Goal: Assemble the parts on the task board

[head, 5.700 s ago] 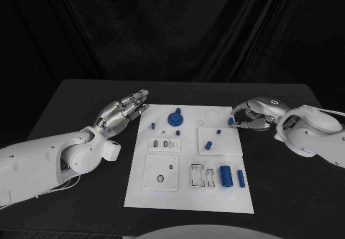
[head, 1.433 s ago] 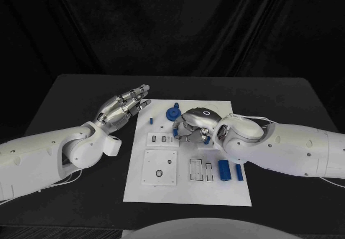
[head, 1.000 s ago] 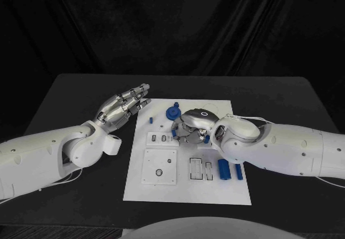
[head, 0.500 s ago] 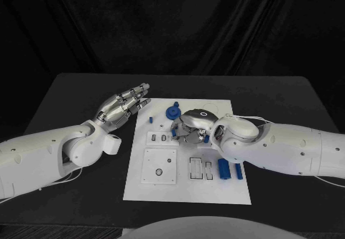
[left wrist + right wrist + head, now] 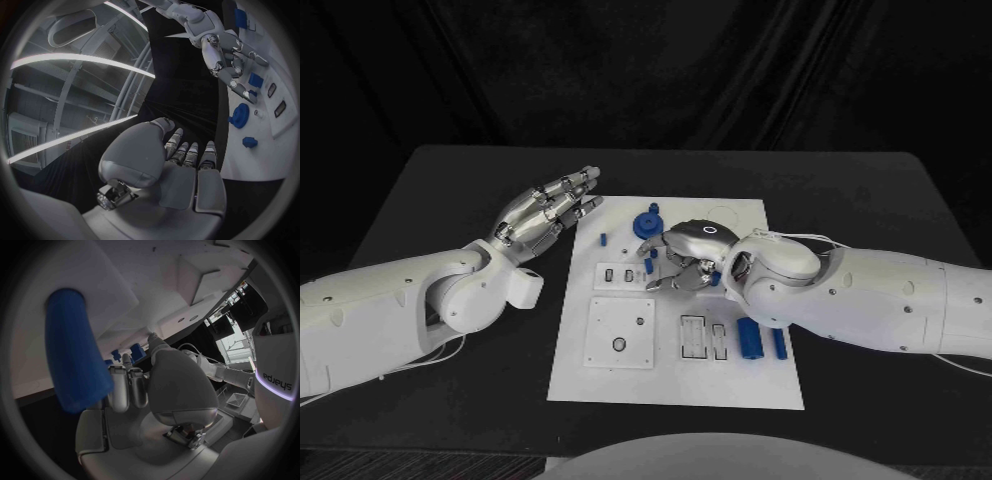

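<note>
Reaching in from the board's edge, right hand (image 5: 684,262) hovers over task board (image 5: 678,330) slots pinching a small blue part (image 5: 652,265); left hand (image 5: 545,214) waits spread wide.

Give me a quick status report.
Left hand open, beside the board. Right hand down over the board's middle, grip unclear. Blue parts lie near it. Nothing in the way.

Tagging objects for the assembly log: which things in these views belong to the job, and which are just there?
Belongs to the job:
- white task board
- blue gear-shaped part
- two blue cylinder parts
- small blue peg
- right hand, over the board's middle
- left hand, fingers spread, beside the board

Just there:
- black table
- black curtain
</note>
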`<state>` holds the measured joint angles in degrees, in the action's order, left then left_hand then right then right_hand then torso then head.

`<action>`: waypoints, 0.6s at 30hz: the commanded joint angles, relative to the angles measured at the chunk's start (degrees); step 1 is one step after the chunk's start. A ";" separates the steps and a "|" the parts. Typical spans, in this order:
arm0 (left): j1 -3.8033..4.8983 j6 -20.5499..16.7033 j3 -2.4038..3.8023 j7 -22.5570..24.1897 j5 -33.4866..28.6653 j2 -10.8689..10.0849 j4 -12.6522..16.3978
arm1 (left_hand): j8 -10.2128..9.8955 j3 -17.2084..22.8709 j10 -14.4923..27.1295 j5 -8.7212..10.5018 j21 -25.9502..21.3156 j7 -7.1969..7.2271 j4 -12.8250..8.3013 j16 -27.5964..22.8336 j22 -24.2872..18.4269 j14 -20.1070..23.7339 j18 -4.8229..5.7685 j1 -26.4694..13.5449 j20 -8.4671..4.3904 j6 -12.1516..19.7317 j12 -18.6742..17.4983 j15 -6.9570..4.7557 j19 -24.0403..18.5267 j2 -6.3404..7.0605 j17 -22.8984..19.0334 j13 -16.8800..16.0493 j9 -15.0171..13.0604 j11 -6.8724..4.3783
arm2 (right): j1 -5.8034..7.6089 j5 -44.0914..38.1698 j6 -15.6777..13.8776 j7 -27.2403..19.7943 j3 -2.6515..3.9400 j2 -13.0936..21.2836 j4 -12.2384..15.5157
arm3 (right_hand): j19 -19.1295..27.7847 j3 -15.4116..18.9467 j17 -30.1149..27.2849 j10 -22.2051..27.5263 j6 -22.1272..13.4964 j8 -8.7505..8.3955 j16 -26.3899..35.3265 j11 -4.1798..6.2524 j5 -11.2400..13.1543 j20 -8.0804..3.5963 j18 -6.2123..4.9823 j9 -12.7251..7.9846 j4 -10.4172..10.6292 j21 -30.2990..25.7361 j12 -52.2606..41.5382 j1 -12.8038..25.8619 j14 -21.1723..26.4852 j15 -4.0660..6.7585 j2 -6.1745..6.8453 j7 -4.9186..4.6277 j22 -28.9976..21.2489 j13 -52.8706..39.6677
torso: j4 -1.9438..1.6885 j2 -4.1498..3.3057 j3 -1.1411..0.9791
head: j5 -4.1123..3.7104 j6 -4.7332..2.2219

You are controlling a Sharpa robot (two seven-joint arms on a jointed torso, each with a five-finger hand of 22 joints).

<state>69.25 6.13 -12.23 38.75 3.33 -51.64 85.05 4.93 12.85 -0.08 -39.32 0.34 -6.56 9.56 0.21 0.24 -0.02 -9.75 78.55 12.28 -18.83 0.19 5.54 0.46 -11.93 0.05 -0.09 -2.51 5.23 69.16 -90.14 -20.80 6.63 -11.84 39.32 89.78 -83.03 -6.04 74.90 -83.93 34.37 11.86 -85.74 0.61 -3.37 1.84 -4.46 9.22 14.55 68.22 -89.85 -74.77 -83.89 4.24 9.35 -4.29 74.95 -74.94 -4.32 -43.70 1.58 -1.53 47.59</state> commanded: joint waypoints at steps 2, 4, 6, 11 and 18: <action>-0.06 0.32 0.05 1.46 -0.02 -0.03 0.19 | 0.28 0.29 0.01 0.27 0.04 -0.46 -0.02 -0.21 0.09 0.02 -0.62 -0.54 0.44 -0.03 -0.16 0.33 0.09 -0.11 -0.05 0.06 -0.06 0.24 | -0.20 -0.43 -3.54 -2.38 -0.06 0.67 0.82 | -0.20 1.85 11.33 -6.07 -1.16 -0.74 -0.74 0.49 0.49 -0.11 0.15 -0.88 2.36 -0.22 -0.15 -0.36 -5.20 0.37 2.19 0.16 9.33 -15.06 | -0.01 0.01 -0.02 | 0.10 -0.17; -0.06 -0.20 0.05 2.00 -0.02 -0.15 0.34 | 0.33 0.34 -0.03 0.23 0.06 -0.47 -0.05 -0.21 0.11 0.02 -0.62 -0.54 0.45 -0.14 -0.14 0.33 0.12 -0.10 -0.05 0.04 -0.08 0.25 | -0.15 -0.43 -5.65 -3.39 -0.05 1.02 1.28 | -0.27 3.78 11.71 -6.07 -1.80 -1.06 -1.10 0.48 0.49 -0.16 0.21 -1.33 2.33 0.01 -0.15 -0.16 -5.28 0.38 1.34 0.12 9.41 -15.06 | 0.00 0.00 -0.05 | 0.25 -0.29; -0.06 -0.93 0.05 2.70 -0.02 -0.31 0.60 | 0.43 0.56 -0.07 0.09 0.11 -0.50 -0.26 -0.21 0.15 0.02 -0.64 -0.52 0.49 -0.31 -0.12 0.34 0.21 0.07 -0.05 0.02 -0.10 0.28 | 0.01 -0.43 -8.12 -4.36 -0.04 1.50 1.85 | -0.22 4.95 11.74 -6.07 -2.20 -1.24 -1.13 0.44 0.49 -0.15 0.20 -1.60 2.39 -0.09 -0.15 -0.20 -5.28 0.35 1.47 0.08 9.39 -15.06 | 0.02 0.01 -0.04 | 0.38 -0.42; -0.06 -4.02 0.06 5.23 1.79 -1.02 1.49 | 0.81 1.17 -0.24 0.84 0.33 -0.62 -1.61 -0.21 0.32 0.02 -0.66 -0.36 1.02 -0.98 -0.05 0.57 0.57 1.53 -0.05 -0.05 -0.17 0.42 | 1.84 -0.43 -14.42 -6.84 -0.03 3.07 3.56 | 0.07 5.02 11.47 -6.07 -1.05 -0.80 -0.87 0.15 0.43 -0.01 0.08 -1.61 2.34 -0.83 -0.15 0.19 -5.18 0.13 0.09 -0.30 9.21 -15.06 | 0.00 -0.01 -0.05 | 0.45 -1.16; 0.03 -10.12 0.08 8.33 6.90 -2.18 2.93 | 1.26 -1.99 -1.15 11.14 1.62 -1.17 1.24 0.17 1.13 -0.46 -0.68 -2.29 2.70 -1.71 0.22 1.88 2.71 3.88 0.19 -0.33 -0.18 1.33 | 6.10 1.46 -19.22 -9.72 -0.03 6.21 6.53 | 1.03 4.96 10.43 -5.03 -0.29 -0.48 0.17 -0.25 0.49 0.36 -0.28 -1.86 2.38 -3.02 0.66 1.45 -4.74 -0.29 -0.73 -0.66 8.67 -14.05 | 0.08 0.00 -0.10 | 0.87 -1.79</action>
<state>69.24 1.12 -12.21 38.84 6.17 -53.77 87.59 5.99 11.28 -1.21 -29.18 1.78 -7.80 10.31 0.22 1.27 -0.45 -9.75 76.26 14.77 -20.07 0.21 7.21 2.96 -8.43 0.12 -0.34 -2.63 6.34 74.91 -89.88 -34.06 0.28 -11.91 45.23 95.77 -82.30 -1.10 74.90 -83.93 33.72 11.19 -85.79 0.61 -3.22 2.16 -4.47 7.42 16.91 65.45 -89.41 -73.59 -83.89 4.24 8.73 -5.00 74.93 -74.93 -4.29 -43.70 1.52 -0.81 45.89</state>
